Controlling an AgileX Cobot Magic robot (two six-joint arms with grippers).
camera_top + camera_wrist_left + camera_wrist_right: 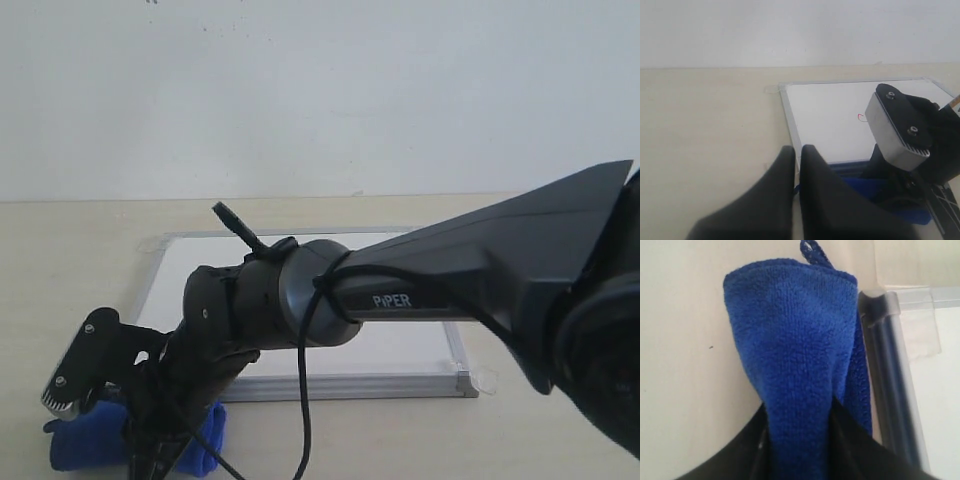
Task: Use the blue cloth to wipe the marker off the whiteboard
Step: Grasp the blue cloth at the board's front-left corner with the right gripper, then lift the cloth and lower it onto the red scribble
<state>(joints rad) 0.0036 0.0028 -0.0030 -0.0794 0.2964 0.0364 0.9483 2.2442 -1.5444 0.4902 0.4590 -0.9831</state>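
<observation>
The blue cloth (80, 445) lies rolled on the table just off the whiteboard's (400, 345) near left corner. My right gripper (150, 440) reaches across to it and is shut on the cloth (790, 340), which bulges out between the black fingers (855, 440). The board's silver frame (890, 385) runs right beside the cloth. A small red marker line (861, 117) shows on the whiteboard (830, 110), partly hidden behind the right wrist housing (897, 125). My left gripper (797, 155) hovers beside the board's edge, shut with nothing held. The cloth (865, 187) lies just past it.
The right arm's long black link (480, 260) stretches over the board and hides most of its surface in the exterior view. A black cable (305, 400) hangs from the wrist. Bare beige table (705, 125) lies left of the board.
</observation>
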